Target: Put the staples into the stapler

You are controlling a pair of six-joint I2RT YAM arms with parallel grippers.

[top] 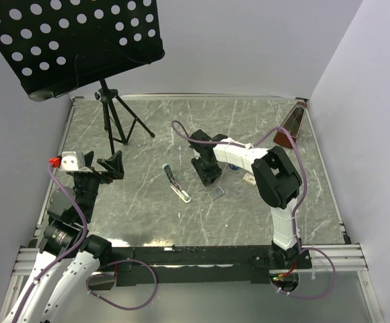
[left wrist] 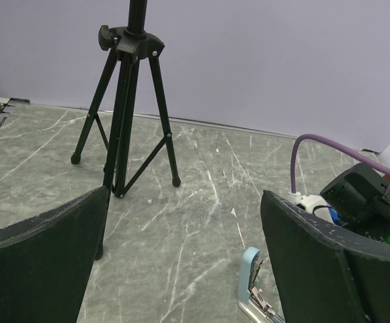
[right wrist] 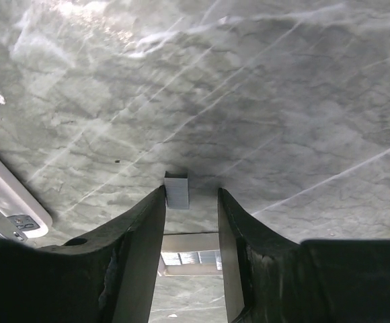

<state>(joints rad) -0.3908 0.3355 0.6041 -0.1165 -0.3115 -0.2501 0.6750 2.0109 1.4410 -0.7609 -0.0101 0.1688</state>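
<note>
First, check your left gripper (top: 112,165): it hangs over the left side of the table (top: 148,222), fingers spread wide, nothing between them. Next, the stapler (top: 177,184) lies hinged open on the table near the centre. Just right of it, your right gripper (right wrist: 190,195) points down, jaws partly apart. The staples (right wrist: 176,188) sit at its tips, close beside one finger (right wrist: 144,225), not clamped.
</note>
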